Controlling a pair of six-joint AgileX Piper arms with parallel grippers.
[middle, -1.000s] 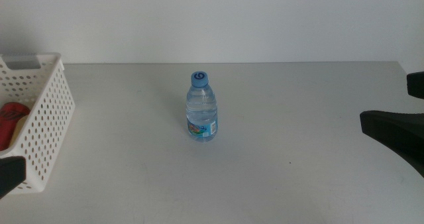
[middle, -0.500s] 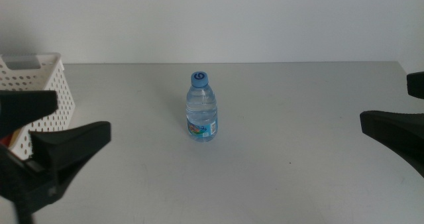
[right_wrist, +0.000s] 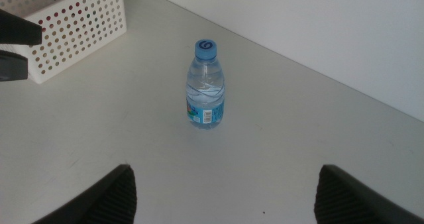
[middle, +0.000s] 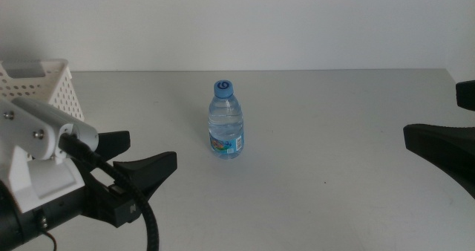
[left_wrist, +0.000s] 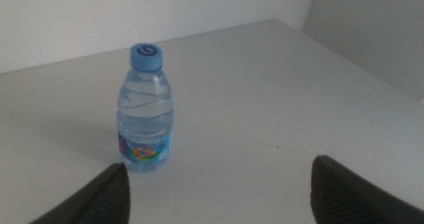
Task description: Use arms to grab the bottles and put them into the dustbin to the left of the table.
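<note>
One water bottle (middle: 226,119) is standing upright at the tabletop's (middle: 334,132) middle. One left tool (middle: 141,158), jaws spread and empty, is pointing at it from eight o'clock, before one dustbin (middle: 44,84). One right tool (right_wrist: 222,191), also spread, is waiting at three o'clock.

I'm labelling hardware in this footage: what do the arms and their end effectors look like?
The left end effector has two dark, tapered jaws on a black block, behind it a white housing with screws and a thick black cable. The right end effector shows only black, wedge-shaped jaws. No markings are readable.
</note>
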